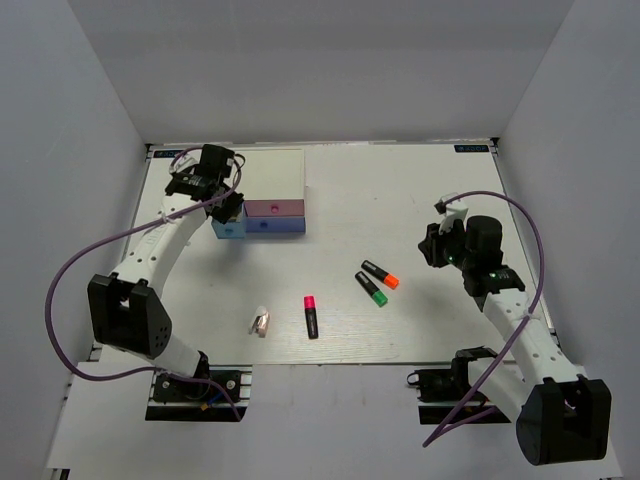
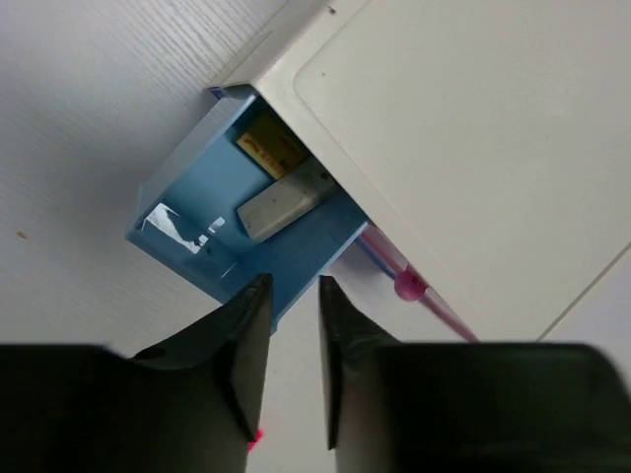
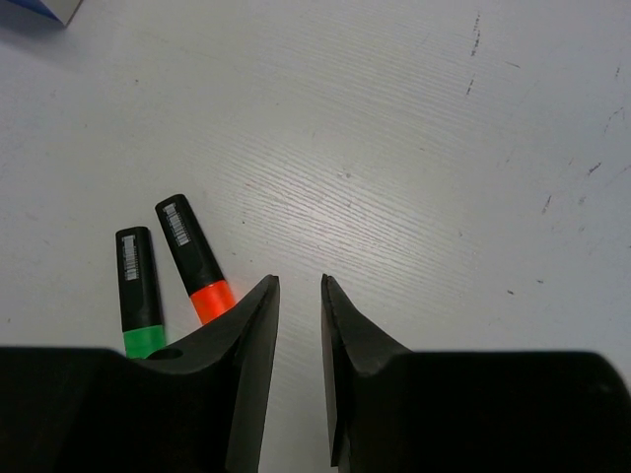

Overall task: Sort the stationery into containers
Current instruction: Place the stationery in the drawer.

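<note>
The white-topped box stands at the back left. Its light blue drawer is pulled open; the pink and dark blue fronts are shut. My left gripper hovers over the open drawer, slightly open and empty. A yellow block and a white block lie inside. The orange, green and pink-red highlighters lie mid-table. A white clip-like piece with a tan bit lies at the front. My right gripper is slightly open and empty, right of the orange and green highlighters.
The pink drawer's round knob shows just beyond my left fingers. Grey walls close off the table at the back and both sides. Purple cables loop off both arms.
</note>
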`<control>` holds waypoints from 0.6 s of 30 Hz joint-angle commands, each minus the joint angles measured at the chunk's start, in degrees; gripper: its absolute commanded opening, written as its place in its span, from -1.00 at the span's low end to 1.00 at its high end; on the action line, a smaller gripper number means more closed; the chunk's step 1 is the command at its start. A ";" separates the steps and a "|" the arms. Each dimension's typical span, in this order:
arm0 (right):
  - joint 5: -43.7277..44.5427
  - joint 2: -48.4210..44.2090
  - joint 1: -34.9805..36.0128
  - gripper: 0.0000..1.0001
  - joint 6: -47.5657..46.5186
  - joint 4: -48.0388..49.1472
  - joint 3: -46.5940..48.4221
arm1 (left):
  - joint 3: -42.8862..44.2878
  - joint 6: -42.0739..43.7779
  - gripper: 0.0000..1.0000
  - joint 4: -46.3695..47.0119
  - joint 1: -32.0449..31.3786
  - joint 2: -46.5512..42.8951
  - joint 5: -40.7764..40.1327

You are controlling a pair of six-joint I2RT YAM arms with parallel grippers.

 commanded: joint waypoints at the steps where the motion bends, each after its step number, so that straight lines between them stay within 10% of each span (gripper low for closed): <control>1: -0.85 0.36 -0.23 -0.41 -0.92 2.61 0.06 | 0.81 2.40 -0.34 2.10 0.44 -4.79 1.93; 4: -1.38 0.54 -0.15 -0.48 -1.10 2.88 0.06 | -2.52 6.35 -0.82 5.08 0.44 -8.30 5.18; 18: -2.26 1.68 -0.06 -0.48 -2.24 3.67 0.41 | -25.91 -3.39 -1.00 14.15 3.87 -23.70 14.15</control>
